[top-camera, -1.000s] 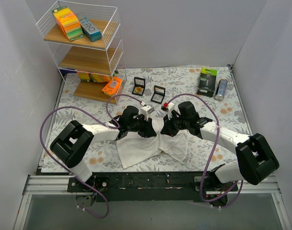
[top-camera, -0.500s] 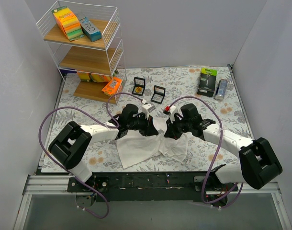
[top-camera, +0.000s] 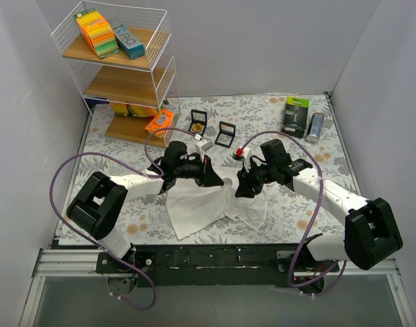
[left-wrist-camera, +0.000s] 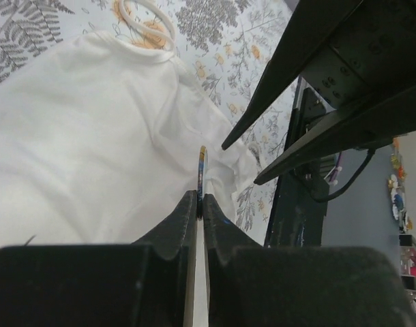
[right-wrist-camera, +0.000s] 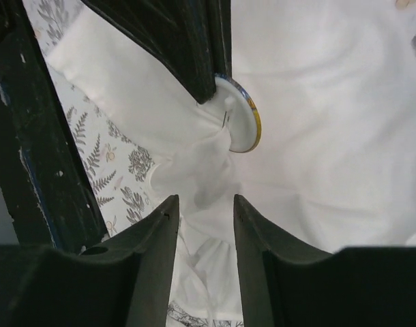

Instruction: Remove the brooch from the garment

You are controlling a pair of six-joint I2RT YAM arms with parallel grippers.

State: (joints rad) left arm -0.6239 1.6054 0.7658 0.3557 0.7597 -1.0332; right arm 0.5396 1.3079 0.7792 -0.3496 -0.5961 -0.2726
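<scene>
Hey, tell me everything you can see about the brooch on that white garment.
The brooch is a small round disc, pale on the face the right wrist camera sees, with a yellow and blue rim. It looks hard and glossy. A thin wire pin shows on that face. The left gripper is shut on its edge, and the white garment bunches up against it, so it looks attached.
</scene>
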